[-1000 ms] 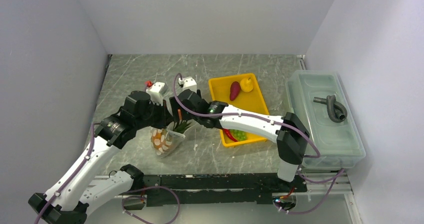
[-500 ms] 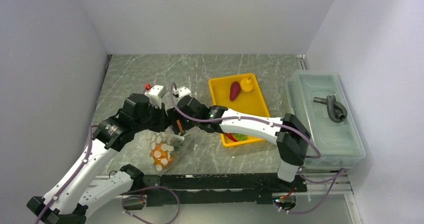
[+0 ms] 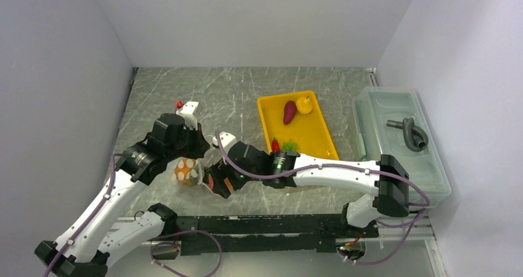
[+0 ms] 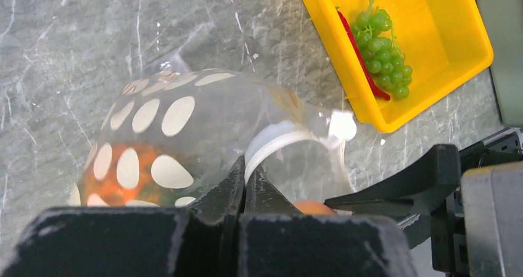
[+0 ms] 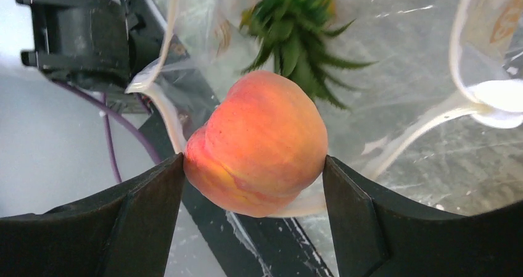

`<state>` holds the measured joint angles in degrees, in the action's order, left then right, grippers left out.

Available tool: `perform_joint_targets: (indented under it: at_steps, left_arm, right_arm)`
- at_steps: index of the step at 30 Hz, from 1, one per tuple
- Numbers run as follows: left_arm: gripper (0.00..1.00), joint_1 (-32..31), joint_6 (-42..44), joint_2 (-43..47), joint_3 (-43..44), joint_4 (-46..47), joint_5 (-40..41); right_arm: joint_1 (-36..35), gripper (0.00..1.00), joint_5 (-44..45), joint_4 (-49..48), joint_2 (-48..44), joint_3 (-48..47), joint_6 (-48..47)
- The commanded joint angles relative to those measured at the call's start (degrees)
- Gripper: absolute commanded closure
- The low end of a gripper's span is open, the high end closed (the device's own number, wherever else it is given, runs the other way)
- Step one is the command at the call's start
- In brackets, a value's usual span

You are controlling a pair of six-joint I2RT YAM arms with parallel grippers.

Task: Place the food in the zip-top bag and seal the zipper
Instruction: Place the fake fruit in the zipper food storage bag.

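My left gripper [image 4: 245, 175] is shut on the zipper [image 4: 280, 142] at the mouth of the clear polka-dot zip-top bag [image 4: 179, 129] and holds it up. The orange pineapple [image 4: 120, 178] lies inside the bag; its green leaves show in the right wrist view [image 5: 296, 39]. My right gripper [image 5: 254, 181] is shut on the peach [image 5: 259, 142] at the bag's mouth. From above, the bag [image 3: 187, 171] hangs between the two grippers, with the right gripper [image 3: 217, 182] beside it. The green grapes [image 4: 383, 49] and red chilli [image 4: 359, 58] lie in the yellow tray's near end.
The yellow tray [image 3: 322, 136] also holds the purple eggplant piece [image 3: 288, 111] and yellow pear [image 3: 303, 105] at its far end. A translucent lidded bin [image 3: 401, 150] with a grey hose on top stands at the right. The rail [image 3: 271, 224] runs along the table's near edge.
The right arm has swung toward the near edge, bringing the peach to the bag's mouth. The left gripper has stayed in place, holding up the bag, which now hangs bunched below it.
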<state>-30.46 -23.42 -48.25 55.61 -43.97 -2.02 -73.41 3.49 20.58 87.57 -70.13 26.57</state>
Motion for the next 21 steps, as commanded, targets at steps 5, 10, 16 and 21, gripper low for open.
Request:
perform_joint_targets:
  at_steps: [5, 10, 16, 21]
  left_arm:
    - [1.00, 0.40, -0.40, 0.43, 1.36, 4.13, 0.55]
    - [1.00, 0.40, -0.07, 0.46, 1.07, 4.68, -0.67]
    - [1.00, 0.40, 0.13, 0.18, 1.07, 4.85, -1.92]
    - [1.00, 0.41, 0.22, 0.00, 1.07, 4.94, -2.54]
  right_arm:
    - [-1.48, 0.55, 1.01, -0.06, -4.70, 3.51, 1.64]
    - [-1.48, 0.55, 8.69, 1.01, -6.02, 0.54, 2.12]
    - [-1.48, 0.55, 18.85, 1.52, -6.48, -3.16, 2.49]
    - [-1.24, 0.55, 21.99, 0.13, -4.88, -5.50, 1.11]
